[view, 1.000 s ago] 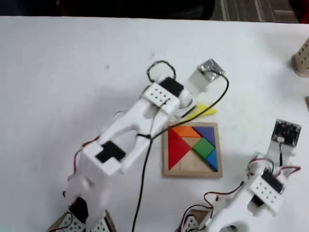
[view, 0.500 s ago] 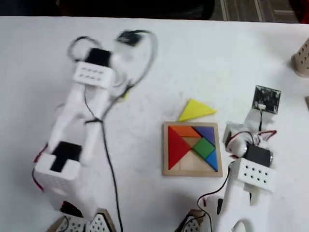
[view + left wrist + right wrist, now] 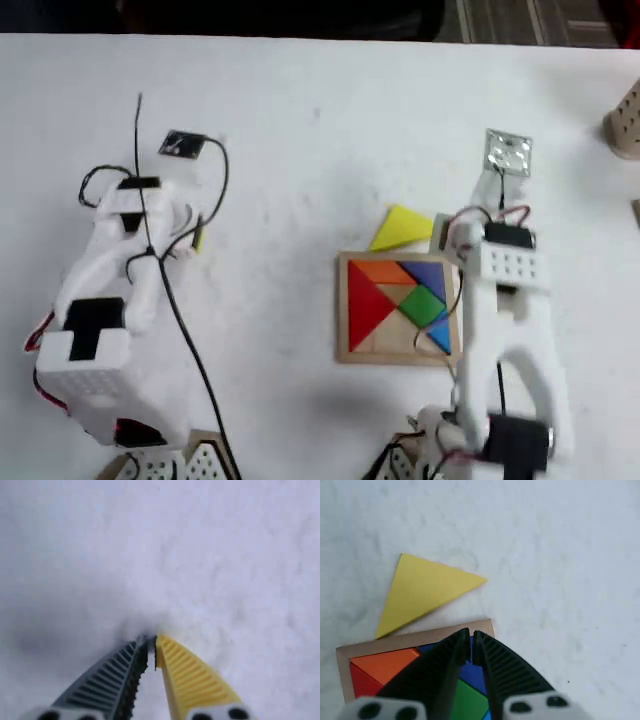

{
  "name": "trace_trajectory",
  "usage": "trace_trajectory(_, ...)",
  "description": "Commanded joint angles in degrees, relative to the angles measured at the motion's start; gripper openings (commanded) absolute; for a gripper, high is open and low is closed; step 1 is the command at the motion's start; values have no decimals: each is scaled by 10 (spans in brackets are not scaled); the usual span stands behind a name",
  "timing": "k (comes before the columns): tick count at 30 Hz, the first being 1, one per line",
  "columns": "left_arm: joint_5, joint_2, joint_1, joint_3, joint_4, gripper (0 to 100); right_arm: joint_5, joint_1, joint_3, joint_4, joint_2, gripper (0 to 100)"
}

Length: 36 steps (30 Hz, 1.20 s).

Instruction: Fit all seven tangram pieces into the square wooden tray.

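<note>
Tray (image 3: 342, 320) of pale wood sits right of centre on the white table (image 3: 300, 130). It holds a red triangle (image 3: 366, 305), an orange piece (image 3: 385, 270), a green piece (image 3: 422, 305) and blue ones, and bare wood shows along its near side. The yellow triangle (image 3: 402, 228) lies flat on the table just beyond the tray's far edge. The right gripper (image 3: 471, 637) hangs over that far edge, black fingers pressed almost together on nothing. The left gripper (image 3: 151, 641) is well to the left over bare table, its grey and yellow fingers closed and empty.
</note>
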Motion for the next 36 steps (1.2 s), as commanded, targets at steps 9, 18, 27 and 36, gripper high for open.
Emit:
trace_trajectory(9, -17, -166, -11, 168, -176, 64, -43, 6, -164, -67, 264, 16)
trace_trajectory(18, -18, -184, -5, 189, -187, 64, -44, -43, -309, -50, 364, 16)
trace_trajectory(27, -18, -184, -5, 193, -199, 64, -68, -171, -425, -17, 436, 16)
trace_trajectory(36, -18, -184, -2, 192, -199, 64, -124, -278, -451, 65, 438, 16)
